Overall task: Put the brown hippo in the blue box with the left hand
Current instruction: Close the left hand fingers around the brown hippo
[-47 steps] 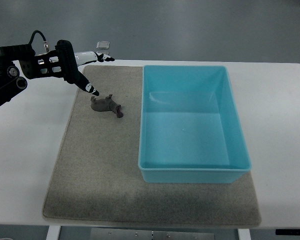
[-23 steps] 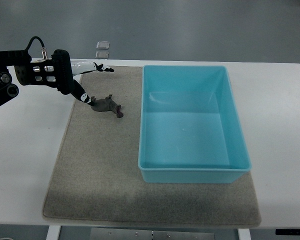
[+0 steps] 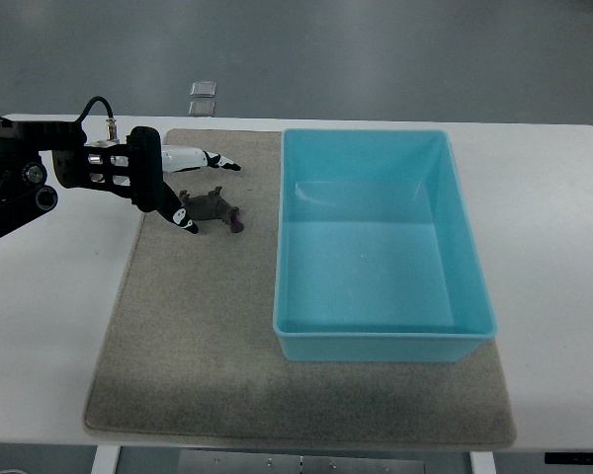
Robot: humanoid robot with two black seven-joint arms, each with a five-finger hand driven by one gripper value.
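A small brown hippo (image 3: 213, 207) lies on the grey mat (image 3: 198, 326), just left of the blue box (image 3: 381, 247). My left hand (image 3: 193, 193) comes in from the left edge and brackets the hippo with spread fingers. One white finger (image 3: 212, 159) reaches past the toy on its far side, and a black finger (image 3: 176, 214) sits at its near-left side, close to or touching it. The hand holds nothing. The box stands open-topped on the mat's right half, with nothing visible inside.
The mat lies on a white table (image 3: 49, 326). A small pale square object (image 3: 204, 88) rests on the floor beyond the table's far edge. The black forearm (image 3: 40, 173) with its cable stretches over the table's left part.
My left hand has dropped lower and shifted right toward the hippo, so its fingers now straddle the toy. The hippo has barely moved.
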